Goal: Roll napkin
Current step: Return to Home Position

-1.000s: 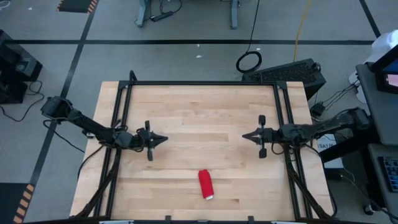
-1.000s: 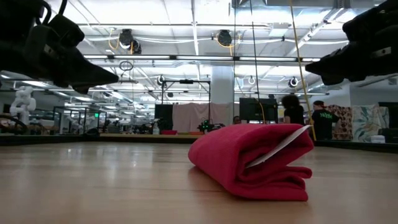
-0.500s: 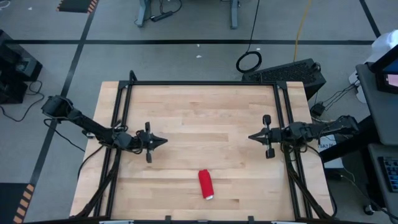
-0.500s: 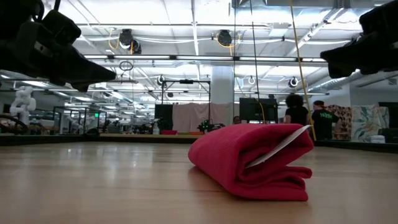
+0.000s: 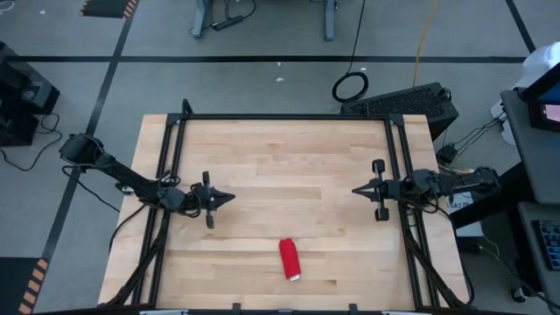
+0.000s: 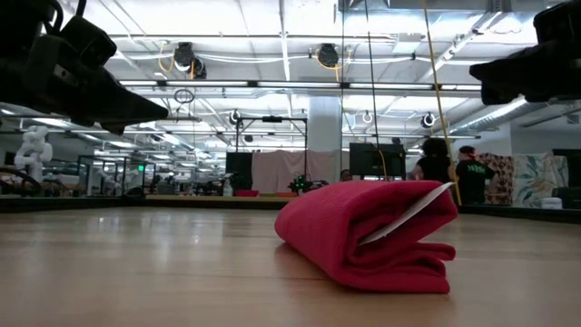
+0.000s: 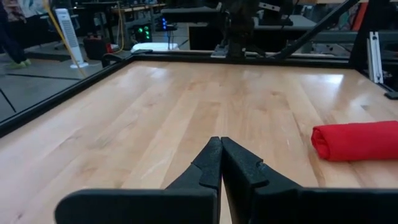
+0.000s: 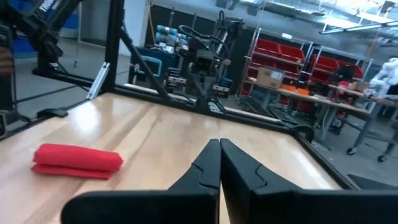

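Presently the bright red, soft fabric napkin [image 5: 290, 259] lies as a short, thick roll on the light wooden worktop [image 5: 280, 149]. It is free of both claws and well apart from each. Crosswise it sits roughly midway between the two claw tips. It is offset from the line joining them, toward the worktop edge nearest the low camera. A small white tag [image 6: 408, 211] shows at the end of the roll facing that camera, lying slantwise across the folded layers. The roll rests flat, with its long axis running across the line between the claws.

Left claw [image 5: 230, 198]: clenched, fingers pressed tip to tip, grasping nothing. It hangs above the worktop surface, pointing inward at the opposite claw. From its wrist camera the napkin [image 7: 354, 140] lies forward of the tips and off to one side, untouched.

Right claw [image 5: 354, 190]: likewise clenched and empty, raised clear of the surface, pointing inward at the left claw. From its wrist camera the napkin [image 8: 78, 160] again lies forward and to one side, with bare wood between.

A black metal frame [image 5: 284, 116] borders the worktop, and each arm reaches in over a side rail. Beyond the far edge, the low view shows two people [image 6: 434, 159] standing in the room.
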